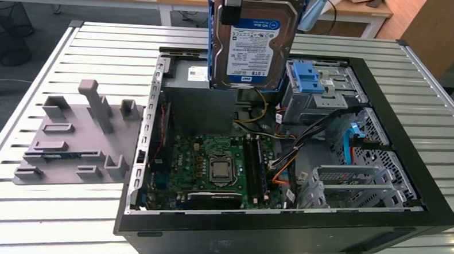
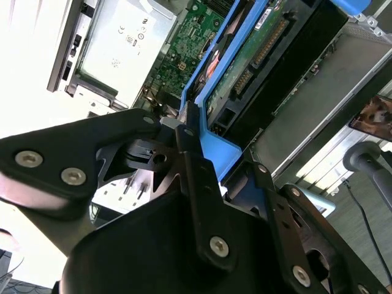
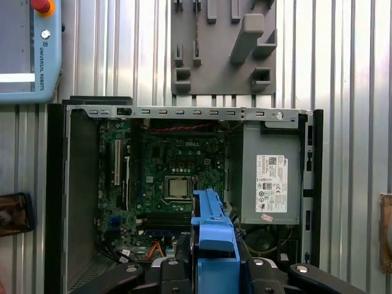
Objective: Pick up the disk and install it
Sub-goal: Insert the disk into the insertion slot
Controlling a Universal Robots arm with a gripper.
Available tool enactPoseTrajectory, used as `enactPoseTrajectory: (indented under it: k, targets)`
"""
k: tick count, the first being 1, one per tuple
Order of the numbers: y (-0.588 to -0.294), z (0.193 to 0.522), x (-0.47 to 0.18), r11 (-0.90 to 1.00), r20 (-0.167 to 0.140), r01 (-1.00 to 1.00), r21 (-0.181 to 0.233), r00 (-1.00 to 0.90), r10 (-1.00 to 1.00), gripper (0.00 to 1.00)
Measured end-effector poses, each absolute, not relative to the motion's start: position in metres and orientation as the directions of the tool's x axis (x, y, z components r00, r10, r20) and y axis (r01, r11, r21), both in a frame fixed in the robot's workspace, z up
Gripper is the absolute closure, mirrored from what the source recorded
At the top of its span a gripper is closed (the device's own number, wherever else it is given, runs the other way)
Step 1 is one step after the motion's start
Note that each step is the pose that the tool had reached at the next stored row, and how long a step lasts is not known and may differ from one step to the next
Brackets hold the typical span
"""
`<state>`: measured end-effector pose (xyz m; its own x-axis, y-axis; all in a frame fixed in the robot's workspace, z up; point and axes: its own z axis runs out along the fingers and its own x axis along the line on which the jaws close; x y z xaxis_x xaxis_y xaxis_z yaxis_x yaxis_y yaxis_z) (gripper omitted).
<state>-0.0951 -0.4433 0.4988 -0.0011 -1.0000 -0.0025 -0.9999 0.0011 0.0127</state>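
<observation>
Disk [image 1: 255, 45] is picked up already, gripper [image 1: 231, 12] clamped on its blue carrier, hanging above the open computer case [image 1: 283, 235]. Installing isn't done yet, I'd say.

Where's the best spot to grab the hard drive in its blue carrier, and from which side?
Grip the disk by the narrow end of its blue carrier, from above, as the claw does: it hangs upright over the open case, leaving the lower end free.

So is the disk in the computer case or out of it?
Out. The gripper holds the disk upright above the open case, not in any bay.
</observation>
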Motion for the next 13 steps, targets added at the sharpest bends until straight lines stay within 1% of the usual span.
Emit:
enactPoseTrajectory:
  k: [13]
  targets:
    - [-0.4477, 0.4988, -0.0950, 0.001, -0.003, -1.000, 0.013, -0.001, -1.000, 0.64]
